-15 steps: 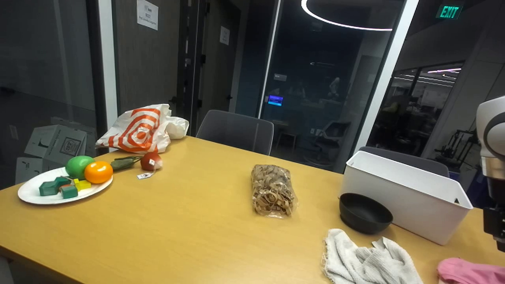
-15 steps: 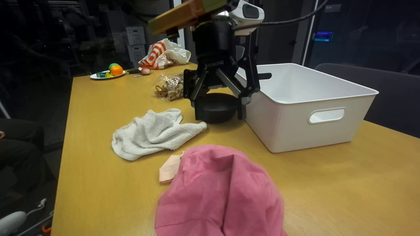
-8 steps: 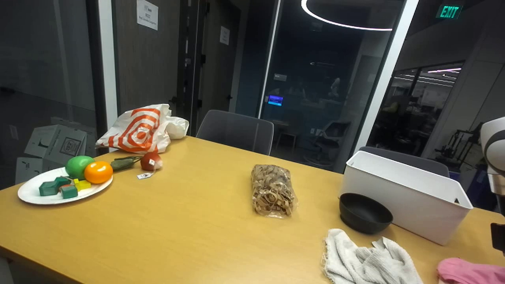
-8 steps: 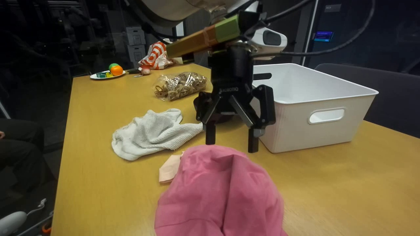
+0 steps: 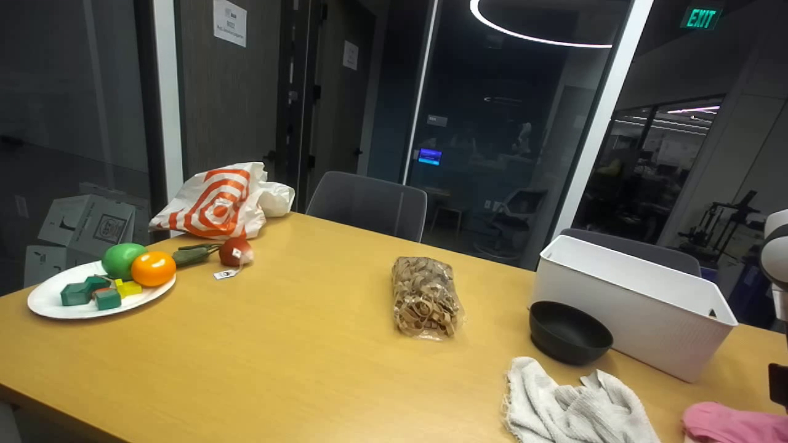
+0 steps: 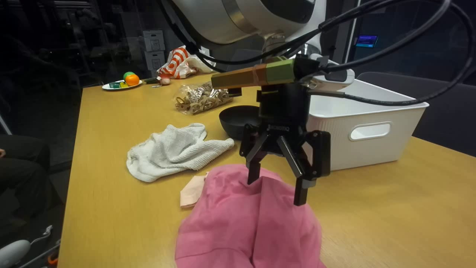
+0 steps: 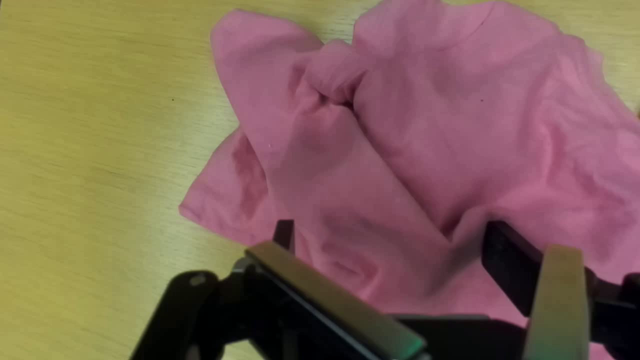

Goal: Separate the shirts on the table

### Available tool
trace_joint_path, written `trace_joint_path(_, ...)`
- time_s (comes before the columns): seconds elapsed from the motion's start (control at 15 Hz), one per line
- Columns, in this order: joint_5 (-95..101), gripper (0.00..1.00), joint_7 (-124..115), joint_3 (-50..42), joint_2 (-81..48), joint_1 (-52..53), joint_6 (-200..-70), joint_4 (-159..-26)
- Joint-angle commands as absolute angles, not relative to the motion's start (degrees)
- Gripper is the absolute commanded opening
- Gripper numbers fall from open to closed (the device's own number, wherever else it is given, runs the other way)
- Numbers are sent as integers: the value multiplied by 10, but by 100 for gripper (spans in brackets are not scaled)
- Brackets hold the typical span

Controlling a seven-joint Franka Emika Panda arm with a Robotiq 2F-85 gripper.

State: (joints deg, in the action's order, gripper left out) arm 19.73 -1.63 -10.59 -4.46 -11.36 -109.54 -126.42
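- Pink shirt [image 6: 230, 227]: rumpled, with a deep crease; lying on the table [image 6: 108, 212], beneath the gripper [image 6: 277, 188].
- Gripper: low over the pink shirt; fingers [image 6: 301, 194] spread well apart, nothing gripped. Whether the tips touch fabric cannot be told from these angles.
- Peach-coloured cloth [image 6: 192, 191]: small piece showing at the pink shirt's edge, partly hidden by it.
- White bin [image 5: 659, 329]: upright, handle slot in the end wall; the bulkiest item near the gripper. In an exterior view, the gripper and looping cables [image 6: 390, 103] cover part of it.
- Black bowl [image 5: 569, 332]: upright, just beside the bin's long wall.
- White cloth [image 6: 174, 152]: textured, crumpled; apart from the pink shirt, its pointed end near the bowl.
- Clear bag [image 5: 426, 298]: filled with brown curled strips; further along the table, past the bowl.
- White plate [image 5: 46, 298]: far end of the table, well apart from the cloths; bears a green oval item [image 5: 123, 259], an orange round item [image 5: 154, 269], green blocks [image 5: 76, 295] and a yellow block [image 5: 128, 288].
- Red round item [image 5: 234, 251]: tagged; near the plate, with a dark green item [image 5: 191, 255] between the two.
- Carrier bag [image 5: 215, 206]: white with orange rings, slumped behind the red round item.
- Grey chairs [image 5: 369, 203]: two backs showing along the table's edge in an exterior view, one of them behind the bin.
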Motion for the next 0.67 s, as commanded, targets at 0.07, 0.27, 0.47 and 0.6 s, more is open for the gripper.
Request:
trace_joint_path(0.07, 172, 58, -2, -113, -56, -119, -1121, -1252)
trace_joint_path(0.27, 167, 35, -1, -114, -58, -120, -1125, -1252)
trace_joint_path(0.47, 160, 13, -1, -115, -56, -121, -1116, -1249)
trace_joint_path(0.6, 156, 9, 0, -115, -52, -122, -1105, -1246)
